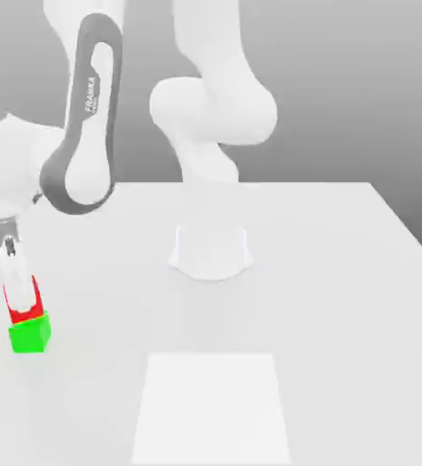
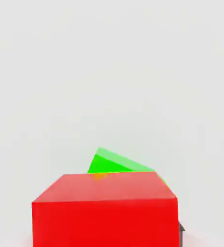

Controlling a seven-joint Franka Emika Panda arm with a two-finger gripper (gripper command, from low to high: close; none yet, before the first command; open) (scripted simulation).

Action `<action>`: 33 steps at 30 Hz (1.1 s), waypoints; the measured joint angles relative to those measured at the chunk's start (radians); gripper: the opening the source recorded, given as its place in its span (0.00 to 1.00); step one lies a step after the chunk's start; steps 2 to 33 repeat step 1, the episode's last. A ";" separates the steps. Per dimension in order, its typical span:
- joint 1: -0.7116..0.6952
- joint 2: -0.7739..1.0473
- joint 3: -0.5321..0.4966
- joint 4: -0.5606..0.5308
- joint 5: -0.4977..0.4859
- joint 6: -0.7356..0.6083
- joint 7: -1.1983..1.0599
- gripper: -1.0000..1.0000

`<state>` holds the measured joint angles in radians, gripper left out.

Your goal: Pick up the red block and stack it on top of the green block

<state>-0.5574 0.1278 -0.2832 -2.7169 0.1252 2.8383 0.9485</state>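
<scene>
Closest to our hand camera, the red block point(image 2: 104, 207) sits right under us, with a corner of the green block point(image 2: 115, 164) peeking out beyond and beneath it. From the exterior view, the red block point(image 1: 24, 305) rests on top of the green block point(image 1: 30, 333) near the desk's point(image 1: 342, 300) edge at that view's left. Our end effector point(image 1: 19, 287) stands around the red block, its pale fingers point(image 1: 13, 273) straddling it; whether they grip or stand slack we cannot tell from these renders. We judge the stack essentially made, though slightly twisted; what remains is confirming release and lifting clear without nudging it. Farther back stands the arm's base point(image 1: 211, 250).
</scene>
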 joint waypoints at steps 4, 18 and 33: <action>0.000 0.000 0.000 0.000 0.000 0.000 0.000 1.00; 0.000 0.000 0.000 0.000 0.000 0.000 0.000 1.00; 0.000 0.000 0.000 0.000 0.000 0.000 0.000 1.00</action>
